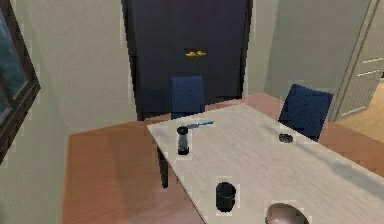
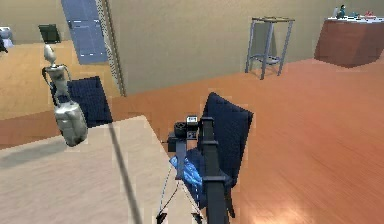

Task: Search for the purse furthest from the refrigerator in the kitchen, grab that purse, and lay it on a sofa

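My arm's dark bar rises from the bottom edge of the arm side view, and the gripper [image 2: 183,134] sits at its far end, next to the corner of the pale dining table [image 2: 70,185]. A blue chair [image 2: 228,140] stands right behind it, and a pale blue patch [image 2: 190,170] lies just below the gripper's body. I cannot tell whether the gripper holds anything.
The table [image 1: 290,170] carries two dark cylinders [image 1: 183,140] [image 1: 226,194], a thin blue object [image 1: 200,123], a small dish [image 1: 286,137] and a metal bowl [image 1: 286,214]. Two blue chairs [image 1: 187,96] [image 1: 305,108] stand behind it, before dark double doors [image 1: 190,50]. A grey figure [image 2: 66,112] stands on the table; a metal rack [image 2: 268,45] and a reddish counter [image 2: 350,42] lie across open floor.
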